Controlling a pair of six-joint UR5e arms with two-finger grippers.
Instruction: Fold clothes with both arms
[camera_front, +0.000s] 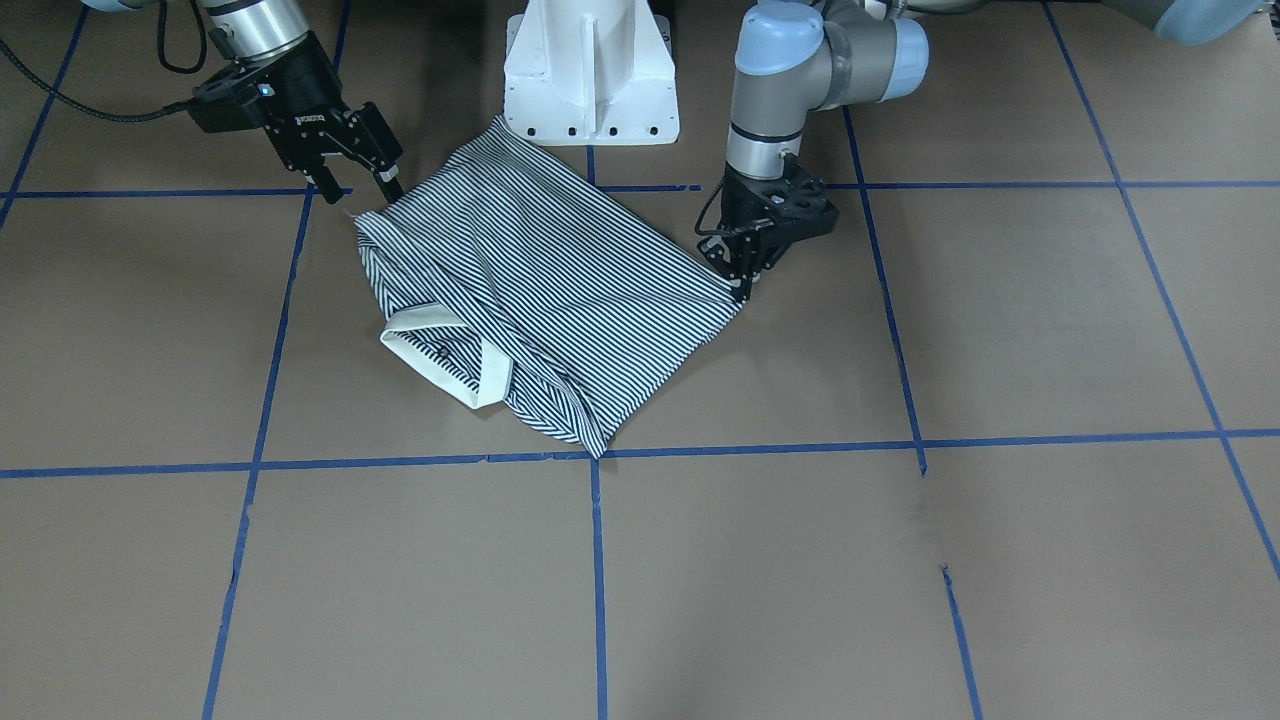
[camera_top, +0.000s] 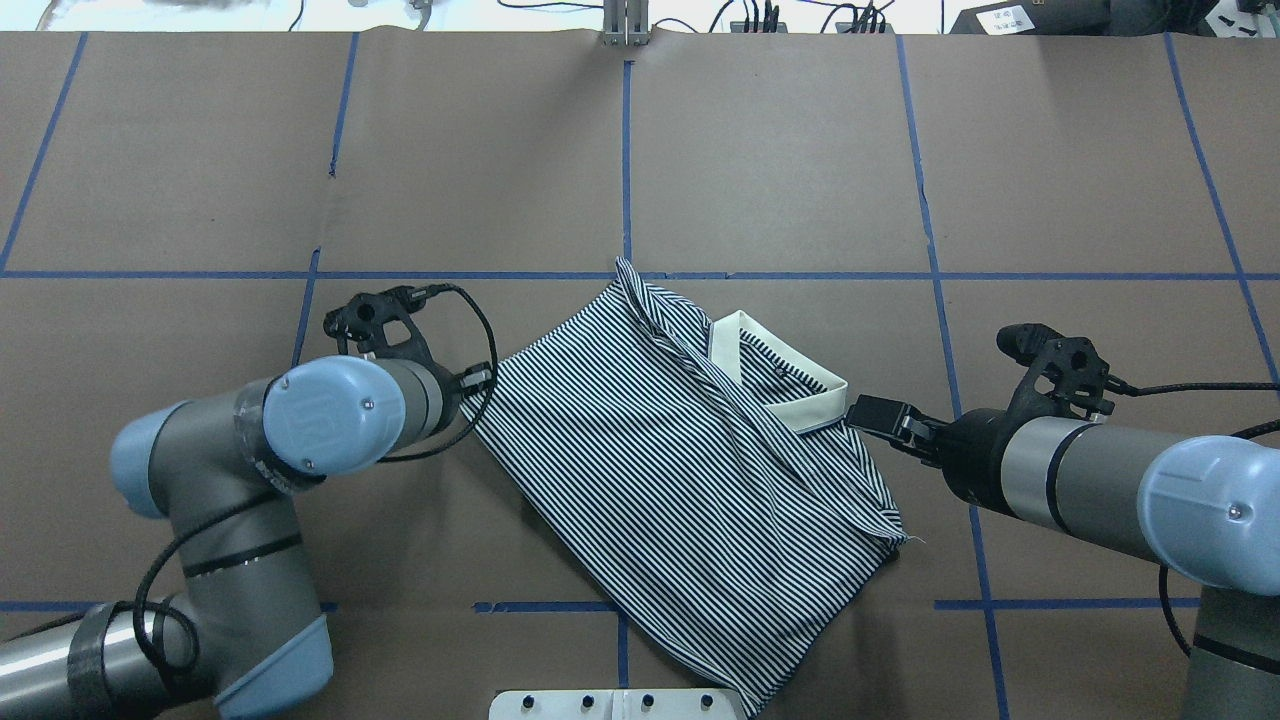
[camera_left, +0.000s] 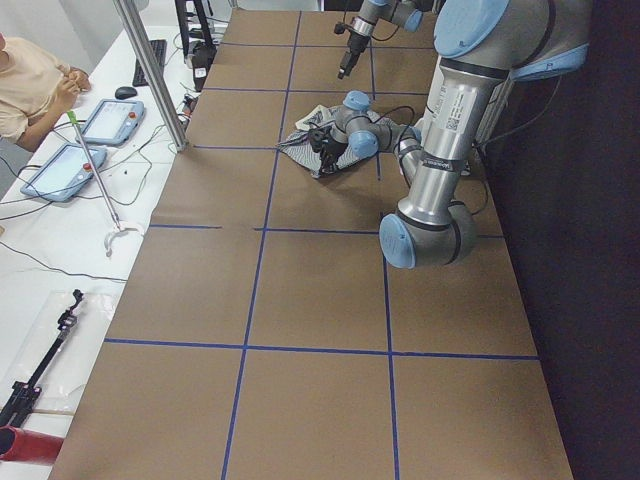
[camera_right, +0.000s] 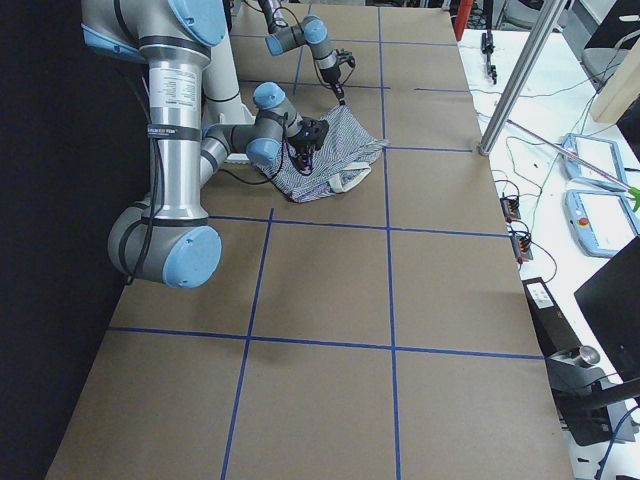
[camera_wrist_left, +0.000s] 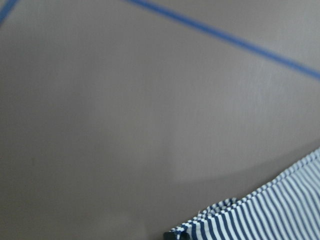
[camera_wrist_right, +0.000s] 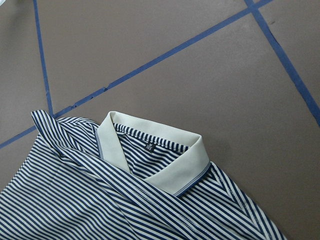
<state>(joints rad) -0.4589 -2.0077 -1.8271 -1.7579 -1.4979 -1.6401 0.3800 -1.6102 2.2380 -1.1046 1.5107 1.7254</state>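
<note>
The striped polo shirt (camera_front: 570, 270) lies folded on the brown table, cream collar (camera_front: 440, 360) toward the operators' side. It also shows in the overhead view (camera_top: 680, 470). My left gripper (camera_front: 742, 285) points down with its jaws pinched together on one side corner of the shirt; the left wrist view shows bunched striped cloth (camera_wrist_left: 220, 210) at its bottom edge. My right gripper (camera_front: 360, 192) is open and empty, just above and beside the opposite corner, close to the collar (camera_top: 790, 390). The right wrist view looks down on the collar (camera_wrist_right: 165, 160).
The white pedestal base (camera_front: 590, 70) stands right behind the shirt. Blue tape lines (camera_front: 598, 560) grid the brown table. A person (camera_left: 30, 80) with tablets sits beyond the table's far side, by a metal post (camera_left: 150, 70).
</note>
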